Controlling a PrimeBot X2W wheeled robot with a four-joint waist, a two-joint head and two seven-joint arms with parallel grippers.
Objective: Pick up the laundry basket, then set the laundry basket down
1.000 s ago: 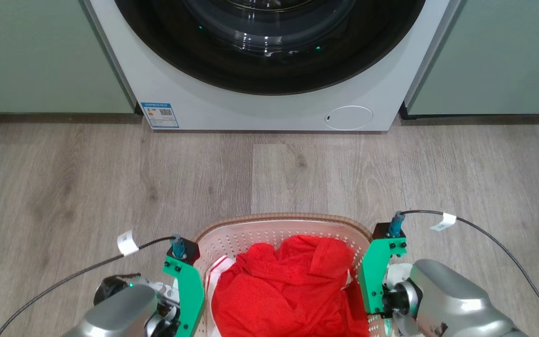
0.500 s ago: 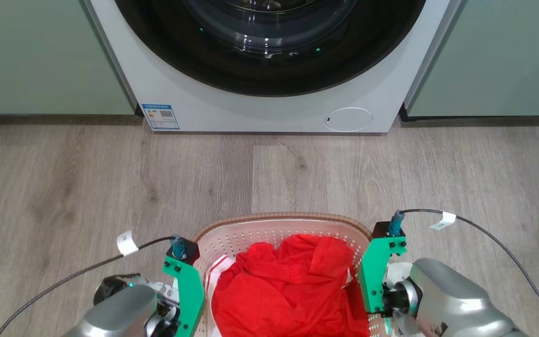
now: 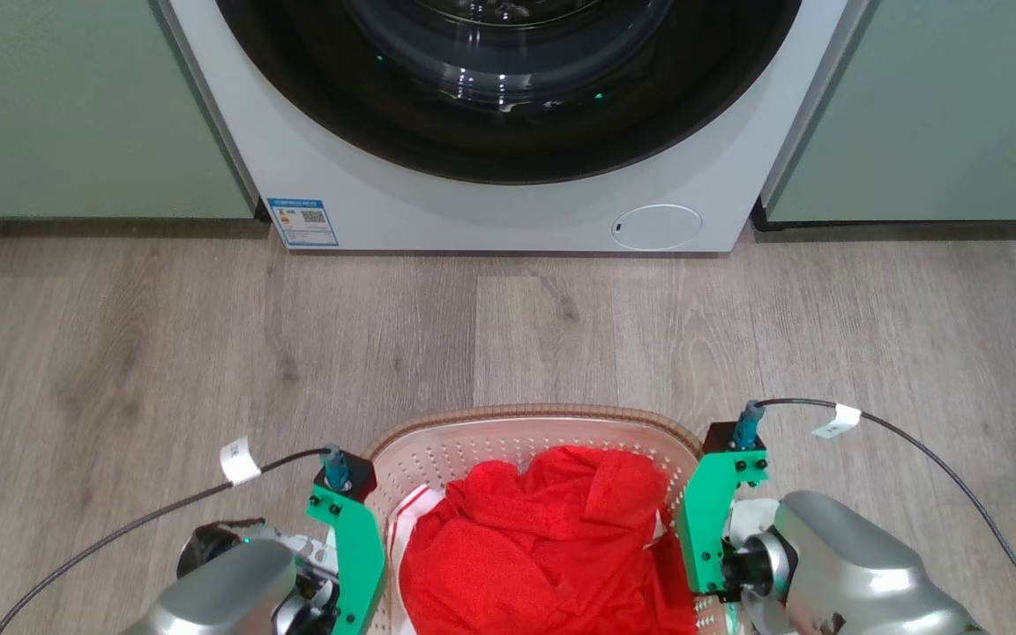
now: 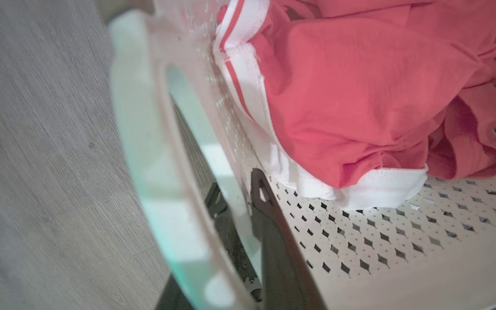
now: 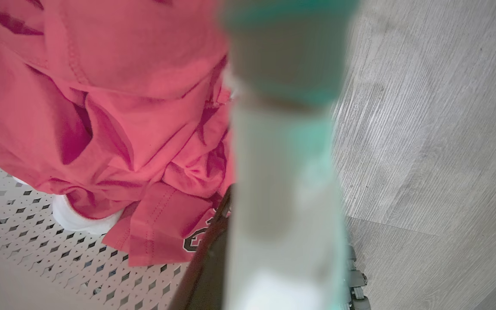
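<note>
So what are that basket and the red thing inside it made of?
The laundry basket looks like matte cream moulded plastic: even rows of holes, brown woven-look rim. The red garment seems soft fabric: it crumples in folds, with stitched white trim.

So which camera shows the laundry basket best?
The head view: the laundry basket shows its brown rim, holey wall and the red clothes inside. The left wrist view shows a blurry handle and holey floor close up; the right wrist view much the same.
</note>
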